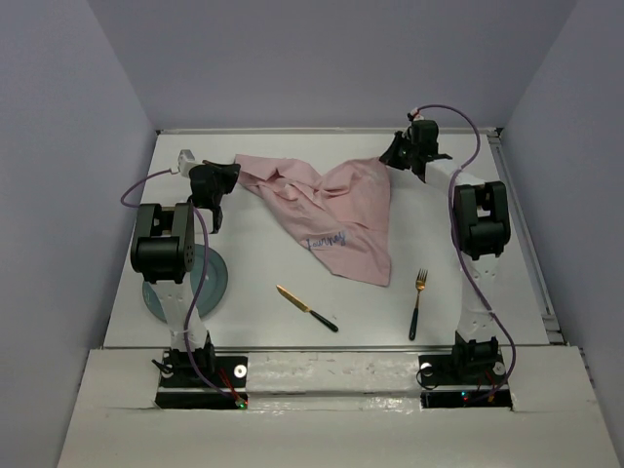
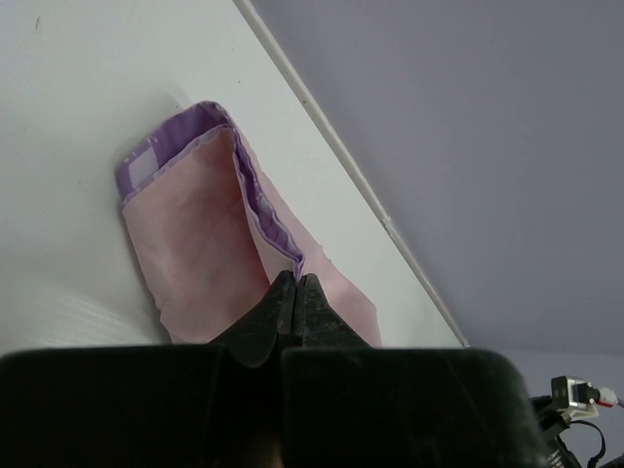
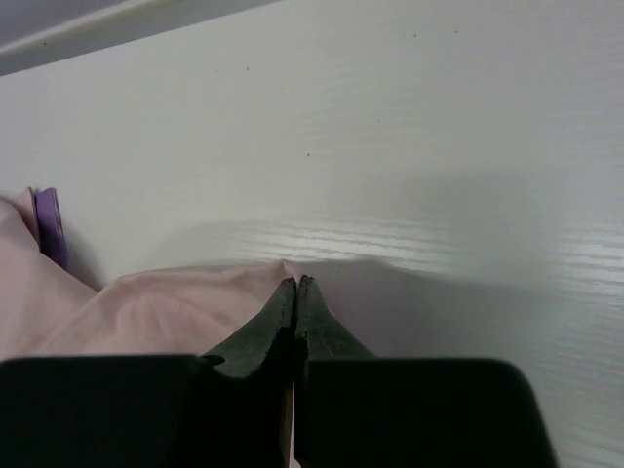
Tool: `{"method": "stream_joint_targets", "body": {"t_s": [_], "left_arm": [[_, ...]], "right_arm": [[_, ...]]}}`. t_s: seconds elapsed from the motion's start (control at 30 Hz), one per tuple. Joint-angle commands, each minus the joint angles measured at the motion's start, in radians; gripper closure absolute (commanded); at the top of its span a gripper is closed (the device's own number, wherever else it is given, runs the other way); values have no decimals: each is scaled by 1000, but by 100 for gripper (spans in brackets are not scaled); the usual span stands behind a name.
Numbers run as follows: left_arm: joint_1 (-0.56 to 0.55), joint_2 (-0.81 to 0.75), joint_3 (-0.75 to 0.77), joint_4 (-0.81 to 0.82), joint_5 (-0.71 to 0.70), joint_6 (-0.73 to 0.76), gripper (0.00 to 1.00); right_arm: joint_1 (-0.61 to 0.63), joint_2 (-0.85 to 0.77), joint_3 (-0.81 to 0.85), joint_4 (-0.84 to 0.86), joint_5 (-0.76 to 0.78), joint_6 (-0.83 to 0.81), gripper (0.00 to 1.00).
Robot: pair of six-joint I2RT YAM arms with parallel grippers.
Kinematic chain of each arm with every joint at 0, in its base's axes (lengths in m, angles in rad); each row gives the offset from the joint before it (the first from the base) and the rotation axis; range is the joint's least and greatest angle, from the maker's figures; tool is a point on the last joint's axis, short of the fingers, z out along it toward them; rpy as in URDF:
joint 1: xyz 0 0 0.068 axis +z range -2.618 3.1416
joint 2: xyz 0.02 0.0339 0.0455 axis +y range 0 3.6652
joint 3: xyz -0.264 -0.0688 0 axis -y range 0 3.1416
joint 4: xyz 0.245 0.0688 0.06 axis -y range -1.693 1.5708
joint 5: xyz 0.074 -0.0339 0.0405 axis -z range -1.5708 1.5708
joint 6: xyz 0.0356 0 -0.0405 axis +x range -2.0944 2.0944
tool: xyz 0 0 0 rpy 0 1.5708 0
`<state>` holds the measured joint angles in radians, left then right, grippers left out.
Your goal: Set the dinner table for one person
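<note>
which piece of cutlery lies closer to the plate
The knife, lying diagonally between the plate and the fork; the fork sits farther right.

The left arm [image 1: 161,246] and right arm [image 1: 481,219] look alike: chunky black joint housings joined by white links, each on a black base [image 1: 200,372] (small red and green lights show at its near edge). A lilac cable [image 1: 202,283] runs along each arm. The left gripper [image 2: 295,285] and right gripper [image 3: 295,283] taper to matte black, wedge-shaped fingers [image 2: 258,331].

Gap between knife [image 1: 307,308], fork [image 1: 418,303] (cloth [image 1: 331,210] beyond)
</note>
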<state>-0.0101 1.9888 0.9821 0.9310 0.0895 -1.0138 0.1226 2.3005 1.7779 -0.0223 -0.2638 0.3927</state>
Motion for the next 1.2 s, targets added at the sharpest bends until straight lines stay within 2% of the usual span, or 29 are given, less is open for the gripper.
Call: {"method": "stream_joint_targets", "body": {"t_s": [0.0,0.17,0.27,0.3,0.37,0.53,0.77,0.97,1.17], "left_arm": [[2,-80,9,46,-13,23,100],[24,-215,1,34,-16,26,100],[30,-336,-5,-3,-25,47,100],[32,-367,-6,-7,-28,47,100],[33,-460,-16,-21,-27,49,100],[45,-632,-13,-61,-19,37,100],[58,-908,0,-142,-37,47,100],[58,-1036,-14,-190,-53,63,100],[58,-995,-14,-215,-50,61,100]], "right_arm": [[-9,-99,-95,145,14,-12,100],[-9,-283,-224,202,93,-44,100],[-9,-505,-317,223,165,-83,100],[-9,-506,-337,225,166,-92,100],[-9,-643,-392,228,202,-109,100],[-9,-930,-452,216,224,-140,100],[-9,-1194,-428,110,244,-166,100],[-9,-1331,-445,70,227,-143,100],[-9,-1271,-420,51,241,-140,100]]}}
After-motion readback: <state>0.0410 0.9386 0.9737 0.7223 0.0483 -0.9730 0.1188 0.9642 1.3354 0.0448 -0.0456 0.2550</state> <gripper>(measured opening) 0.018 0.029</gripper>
